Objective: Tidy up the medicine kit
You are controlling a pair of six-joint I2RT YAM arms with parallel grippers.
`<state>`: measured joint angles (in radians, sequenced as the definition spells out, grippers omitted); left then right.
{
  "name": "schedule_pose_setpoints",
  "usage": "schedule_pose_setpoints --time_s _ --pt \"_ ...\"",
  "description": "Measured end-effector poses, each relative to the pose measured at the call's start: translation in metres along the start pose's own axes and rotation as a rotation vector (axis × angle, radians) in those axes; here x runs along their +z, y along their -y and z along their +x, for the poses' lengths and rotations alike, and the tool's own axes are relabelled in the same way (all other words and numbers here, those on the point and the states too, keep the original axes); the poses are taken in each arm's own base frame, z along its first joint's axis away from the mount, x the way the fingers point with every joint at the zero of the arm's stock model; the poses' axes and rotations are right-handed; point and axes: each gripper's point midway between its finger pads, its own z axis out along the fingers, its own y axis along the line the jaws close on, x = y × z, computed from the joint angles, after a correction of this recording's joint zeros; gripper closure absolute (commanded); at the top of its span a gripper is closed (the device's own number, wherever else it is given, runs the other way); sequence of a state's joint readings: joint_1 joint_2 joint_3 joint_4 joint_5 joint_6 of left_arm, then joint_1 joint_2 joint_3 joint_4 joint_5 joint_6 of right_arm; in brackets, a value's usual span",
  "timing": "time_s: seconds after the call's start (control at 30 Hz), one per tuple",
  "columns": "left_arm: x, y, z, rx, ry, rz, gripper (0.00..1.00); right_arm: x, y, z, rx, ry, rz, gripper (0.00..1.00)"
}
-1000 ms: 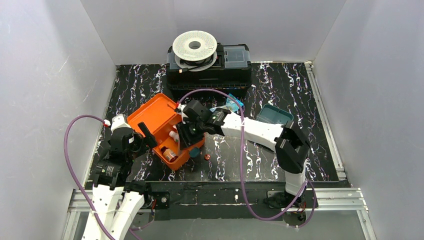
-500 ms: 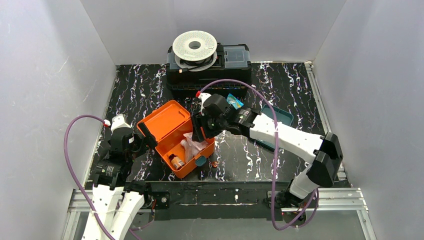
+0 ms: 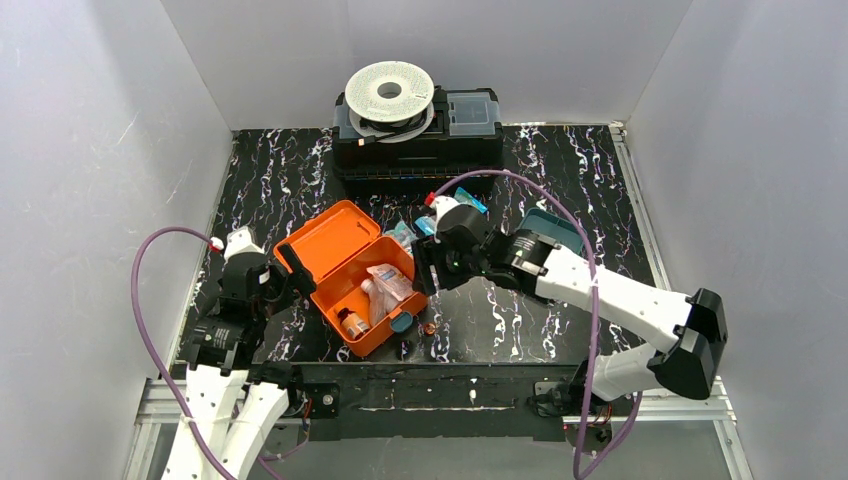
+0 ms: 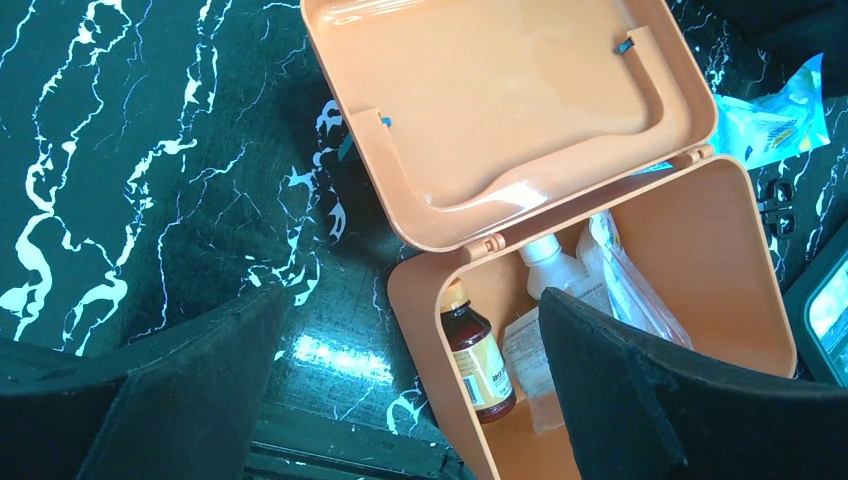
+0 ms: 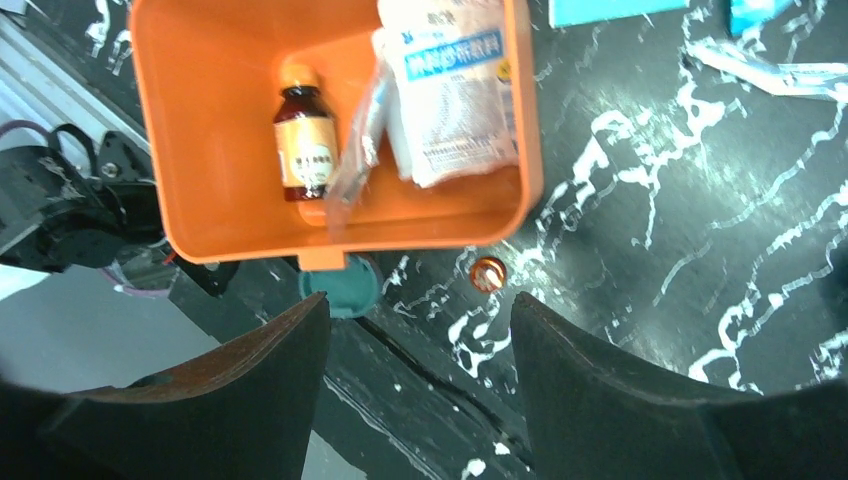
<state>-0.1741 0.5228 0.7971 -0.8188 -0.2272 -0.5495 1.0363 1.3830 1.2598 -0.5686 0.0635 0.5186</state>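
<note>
The medicine kit (image 3: pixel 335 243) lies open at the middle left, its lid (image 4: pixel 500 90) folded back. Its orange base (image 5: pixel 200 120) holds a brown bottle (image 5: pixel 305 145), a white packet (image 5: pixel 450 90) and a small white bottle (image 4: pixel 552 268). A teal latch (image 5: pixel 340 290) hangs at its front edge. My right gripper (image 3: pixel 425 268) hovers just right of the base, open and empty (image 5: pixel 420 300). My left gripper (image 3: pixel 287 268) stands wide open at the kit's left side (image 4: pixel 412 300), with nothing between its fingers. The teal inner tray (image 3: pixel 555 228) lies apart, behind my right arm.
A small copper disc (image 3: pixel 431 327) lies on the mat by the latch. Blue packets (image 3: pixel 470 203) lie behind the kit. At the back stands a black toolbox (image 3: pixel 420 140) with a white spool (image 3: pixel 390 92) on it. White walls close in on three sides.
My right gripper opened, left the white packet in the kit's base and drew back to the right. The kit shifted a little to the right. The left arm stayed put.
</note>
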Motion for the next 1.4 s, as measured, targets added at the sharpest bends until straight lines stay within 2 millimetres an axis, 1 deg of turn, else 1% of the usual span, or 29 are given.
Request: schedule_pose_setpoints --time_s 0.1,0.2,0.4,0.5,0.63,0.8,0.9,1.03,1.1,1.27,1.4 --pt "0.003 0.001 0.002 0.005 -0.016 -0.001 0.01 -0.006 0.011 0.012 0.014 -0.004 0.03 0.28" --pt "0.004 0.002 0.003 0.009 -0.026 -0.002 0.01 -0.007 0.022 0.027 0.032 -0.022 0.057 0.29" --pt "0.004 0.003 0.004 0.01 -0.03 0.003 0.01 0.008 0.043 0.072 0.067 -0.119 0.113 0.29" --pt "0.004 0.003 0.004 0.01 -0.035 0.004 0.01 0.017 0.043 0.081 0.071 -0.148 0.123 0.28" --pt "0.005 0.003 0.005 0.013 -0.041 0.003 0.01 0.032 0.041 0.081 0.074 -0.152 0.124 0.28" --pt "0.006 0.003 0.006 0.015 -0.047 0.001 0.0 0.058 0.041 0.077 0.057 -0.183 0.158 0.28" --pt "0.006 0.003 0.006 0.015 -0.047 0.001 0.0 0.068 0.037 0.067 0.019 -0.179 0.155 0.28" --pt "0.006 0.003 0.006 0.016 -0.047 0.001 0.0 0.075 0.029 0.047 -0.073 -0.156 0.129 0.28" --pt "0.006 0.003 0.006 0.016 -0.047 0.001 0.0 0.079 0.025 0.041 -0.117 -0.15 0.113 0.28" --pt "0.006 0.003 0.006 0.016 -0.047 0.001 0.0 0.092 0.016 0.031 -0.223 -0.163 0.063 0.28" --pt "0.006 0.003 0.006 0.016 -0.047 0.001 0.0 0.105 0.005 0.022 -0.263 -0.167 0.022 0.28"
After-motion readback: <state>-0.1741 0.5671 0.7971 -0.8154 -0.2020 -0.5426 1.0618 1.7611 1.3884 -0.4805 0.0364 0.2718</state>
